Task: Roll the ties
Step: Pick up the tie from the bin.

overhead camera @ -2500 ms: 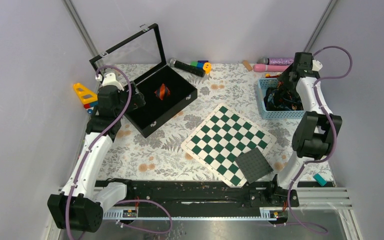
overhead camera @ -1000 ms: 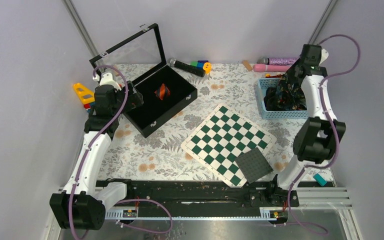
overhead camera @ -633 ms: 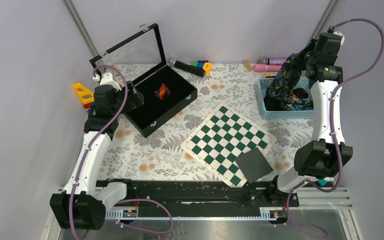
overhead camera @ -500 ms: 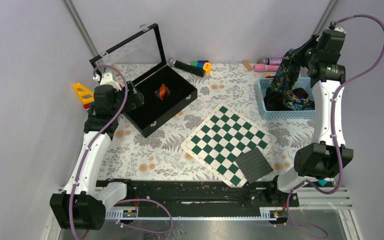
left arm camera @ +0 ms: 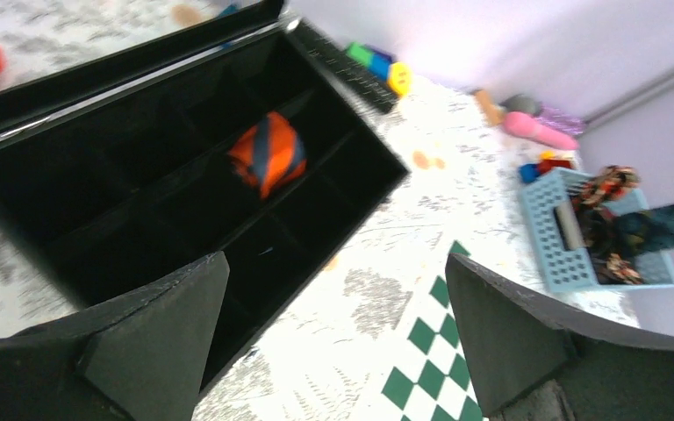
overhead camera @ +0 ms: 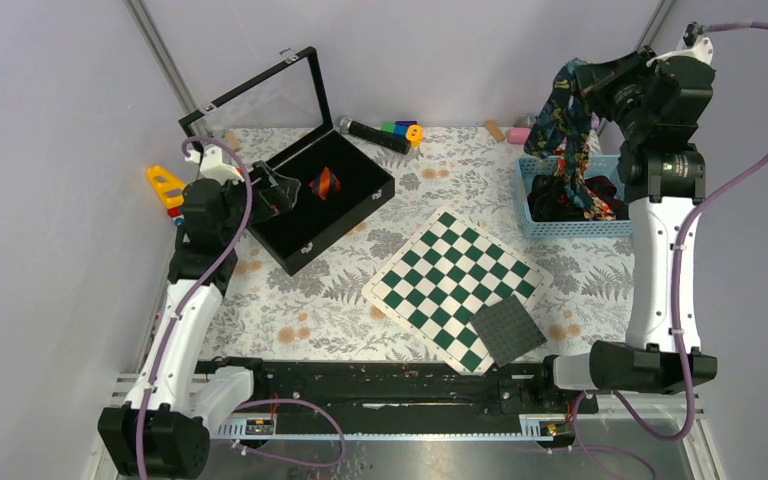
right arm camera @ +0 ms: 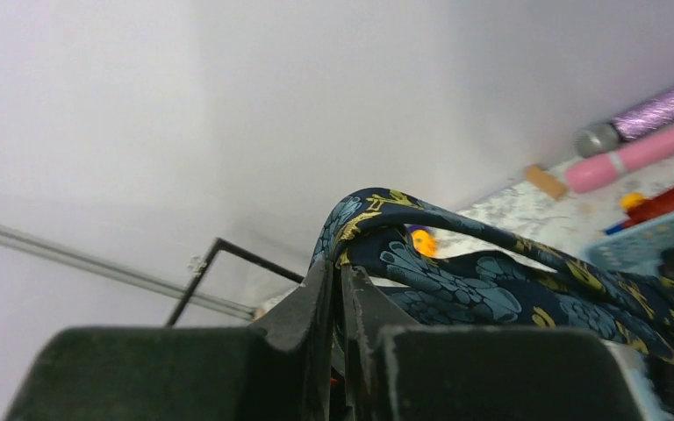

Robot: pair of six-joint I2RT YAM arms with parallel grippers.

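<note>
Right gripper [overhead camera: 572,82] is raised high at the far right of the table, its jaws pressed together on a fold of the dark floral tie [overhead camera: 560,130]. In the right wrist view the navy cloth with teal and gold flowers [right arm camera: 456,276] arches over the closed fingertips. From the grip the tie hangs down in a loose, twisted strip, and its lower end sits inside the basket [overhead camera: 560,228].

The tie looks soft, light and limp, probably a little slippery, so it will likely sag and twist whenever it is carried. A pinch across the width near one end seems best, so that it can be laid out flat before it is rolled.

The pale blue basket also holds a tangle of other dark and patterned fabric [overhead camera: 588,200], likely more ties, though they cannot be counted.

Left gripper [left arm camera: 335,263] is at the far left, beside the black case [overhead camera: 290,255], its jaws wide apart and holding nothing. The case is open with its lid up and is split into compartments. One middle compartment holds a rolled tie [left arm camera: 268,160], striped orange and dark. The other compartments in view look empty
</note>
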